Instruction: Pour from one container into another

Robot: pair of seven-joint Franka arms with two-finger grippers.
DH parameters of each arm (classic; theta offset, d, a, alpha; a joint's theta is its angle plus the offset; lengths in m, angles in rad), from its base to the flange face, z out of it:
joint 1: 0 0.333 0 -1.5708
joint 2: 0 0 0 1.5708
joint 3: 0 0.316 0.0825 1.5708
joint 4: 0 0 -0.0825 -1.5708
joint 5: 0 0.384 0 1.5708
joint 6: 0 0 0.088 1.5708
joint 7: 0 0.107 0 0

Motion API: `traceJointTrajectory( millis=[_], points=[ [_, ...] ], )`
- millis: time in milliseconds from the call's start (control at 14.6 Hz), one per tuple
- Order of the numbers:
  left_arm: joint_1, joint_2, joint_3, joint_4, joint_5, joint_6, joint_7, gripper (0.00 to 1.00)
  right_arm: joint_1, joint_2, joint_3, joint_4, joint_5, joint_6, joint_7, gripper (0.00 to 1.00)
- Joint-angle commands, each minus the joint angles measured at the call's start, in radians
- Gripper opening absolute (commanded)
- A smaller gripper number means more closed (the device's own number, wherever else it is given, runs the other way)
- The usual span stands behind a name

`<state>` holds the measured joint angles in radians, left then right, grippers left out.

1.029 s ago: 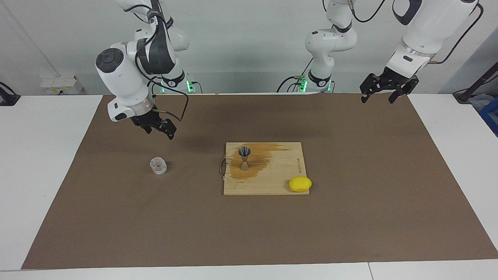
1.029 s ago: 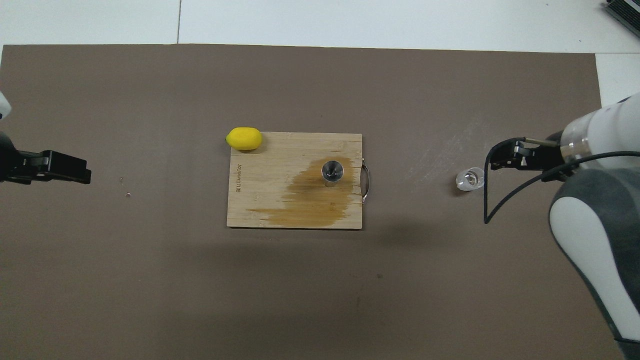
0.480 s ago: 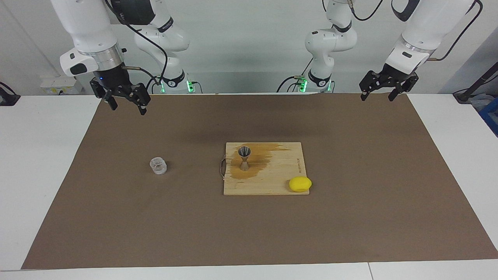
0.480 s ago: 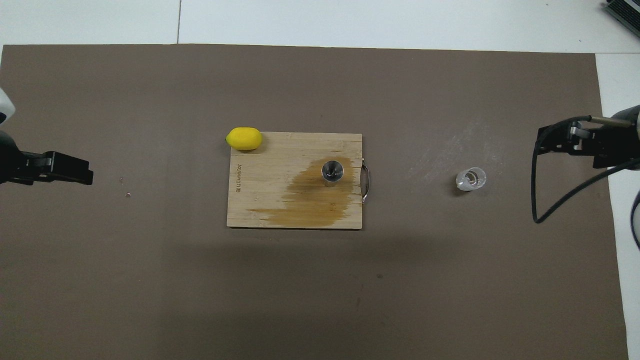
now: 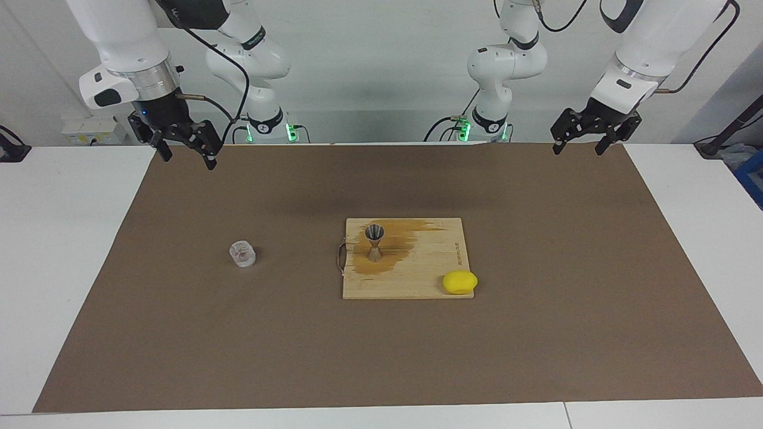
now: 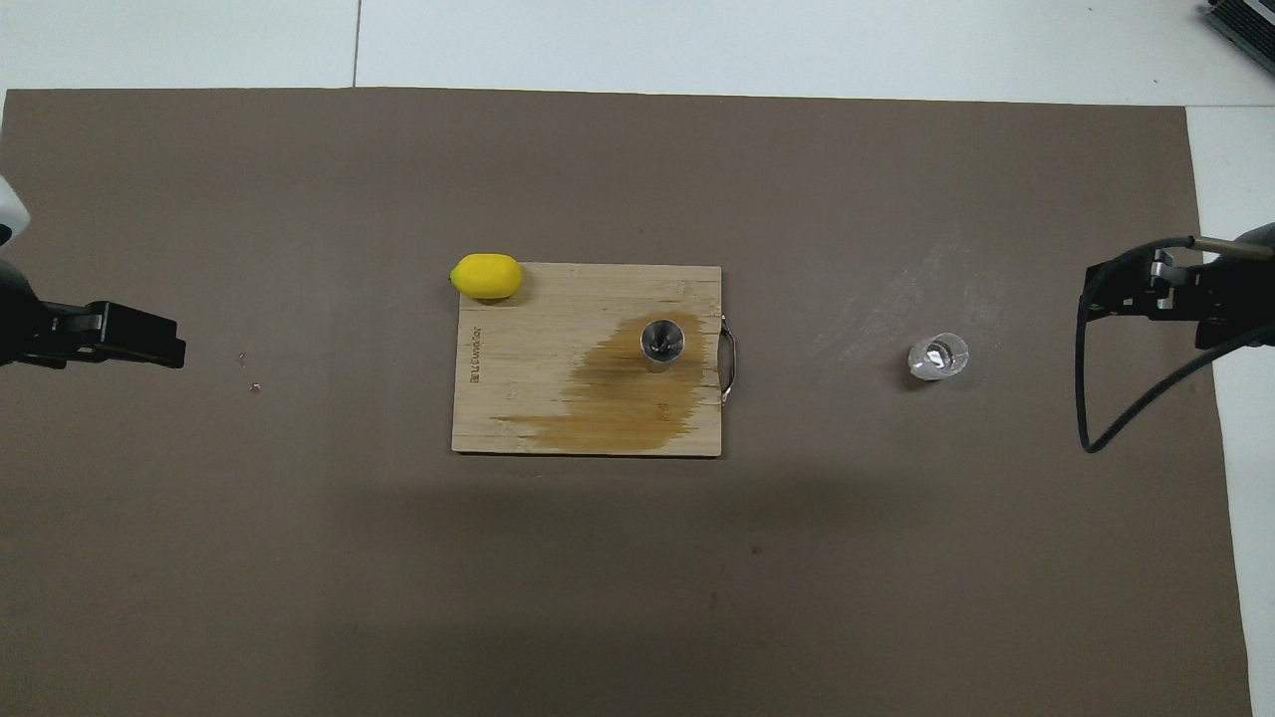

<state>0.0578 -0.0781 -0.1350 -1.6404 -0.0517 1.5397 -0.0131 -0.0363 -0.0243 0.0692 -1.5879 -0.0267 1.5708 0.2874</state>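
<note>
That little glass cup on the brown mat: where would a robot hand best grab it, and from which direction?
Probably around its side wall, coming down from above. The glass cup stands upright and alone on the mat, so fingers could straddle it. The right gripper, open, hangs at its end of the table.

Both arms are glossy white with dark grey joint bands and a silver ring at each wrist. Black cables loop along them, and green lights glow at their bases. The right gripper (image 5: 182,149) and left gripper (image 5: 577,138) are black, two-fingered and angular.
</note>
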Motion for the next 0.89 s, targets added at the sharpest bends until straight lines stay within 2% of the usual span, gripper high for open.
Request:
traceJointTrajectory(
  millis=[0, 823],
  points=[
    [0.002, -0.022, 0.002, -0.022, -0.007, 0.007, -0.002, 1.00, -0.011, -0.014, 0.006, -0.018, -0.006, -0.035, -0.030, 1.00],
    [0.004, -0.022, 0.002, -0.024, -0.007, 0.007, -0.002, 1.00, -0.002, -0.022, 0.011, -0.034, 0.007, -0.032, -0.054, 1.00]
  ],
)
